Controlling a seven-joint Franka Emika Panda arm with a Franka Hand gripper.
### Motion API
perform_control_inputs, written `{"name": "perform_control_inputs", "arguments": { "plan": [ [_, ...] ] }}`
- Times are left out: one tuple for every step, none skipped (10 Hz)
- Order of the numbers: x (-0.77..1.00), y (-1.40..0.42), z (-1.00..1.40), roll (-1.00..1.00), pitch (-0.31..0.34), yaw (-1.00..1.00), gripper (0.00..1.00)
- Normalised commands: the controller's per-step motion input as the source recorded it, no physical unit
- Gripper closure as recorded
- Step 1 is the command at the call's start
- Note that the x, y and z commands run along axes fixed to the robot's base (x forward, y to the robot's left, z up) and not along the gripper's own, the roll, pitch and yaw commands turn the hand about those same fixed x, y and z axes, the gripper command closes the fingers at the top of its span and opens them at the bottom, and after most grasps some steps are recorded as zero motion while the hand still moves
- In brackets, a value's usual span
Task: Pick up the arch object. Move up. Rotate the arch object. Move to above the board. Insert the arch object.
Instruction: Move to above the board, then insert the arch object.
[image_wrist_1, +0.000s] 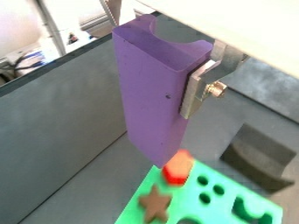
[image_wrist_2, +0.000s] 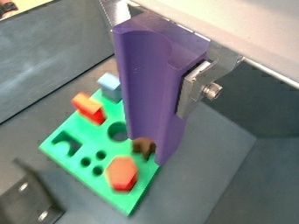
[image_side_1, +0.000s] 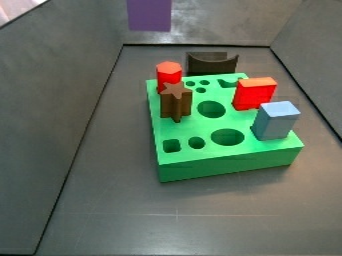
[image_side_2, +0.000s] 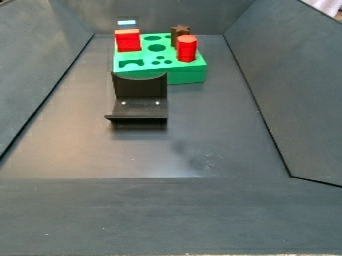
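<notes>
The arch object (image_wrist_1: 149, 96) is a tall purple block with a scooped end, and it also shows in a wrist view (image_wrist_2: 149, 96). My gripper (image_wrist_1: 163, 86) is shut on it, with one silver finger (image_wrist_1: 198, 89) pressed on its side; the opposite finger is hidden behind the block. The block hangs in the air over the far part of the green board (image_wrist_1: 239, 208). In a side view only its lower end (image_side_1: 148, 13) shows at the top edge, high above the board (image_side_1: 221, 150). The gripper and the block are out of frame in a side view where the board (image_side_2: 140, 70) lies at the far end.
On the board stand a red hexagonal prism (image_side_1: 168, 73), a brown star (image_side_1: 174, 100), a red cube (image_side_1: 254, 93) and a blue cube (image_side_1: 277, 118). The dark fixture (image_side_2: 139, 100) stands on the floor beside the board. Grey walls enclose the floor.
</notes>
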Motion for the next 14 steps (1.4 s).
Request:
{"name": "perform_control_inputs", "arguments": {
  "plan": [
    [0.20,-0.58,0.08,0.02,0.123,0.01,1.00],
    [0.14,-0.37,0.06,0.03,0.116,0.01,1.00],
    [0.00,0.08,0.00,-0.06,0.000,0.00,1.00],
    [0.43,0.30,0.00,0.04,0.107,0.29,1.00],
    [0.91,0.32,-0.01,0.04,0.170,0.12,1.00],
    [0.89,0.27,-0.02,0.07,0.131,0.20,1.00],
    [1.00,0.17,0.00,0.16,0.163,0.19,1.00],
    [1.00,0.12,-0.03,0.17,0.206,0.21,1.00],
    [1.00,0.06,-0.07,0.12,0.217,0.15,1.00],
    [1.00,0.09,-0.02,0.08,0.163,0.14,1.00],
    [1.00,0.08,0.00,0.06,0.149,0.13,1.00],
    [1.00,0.07,0.00,0.00,0.147,0.07,1.00],
    [0.95,0.07,0.00,0.00,0.084,0.03,1.00],
    [0.98,0.08,0.00,0.01,0.076,0.09,1.00]
  ]
}}
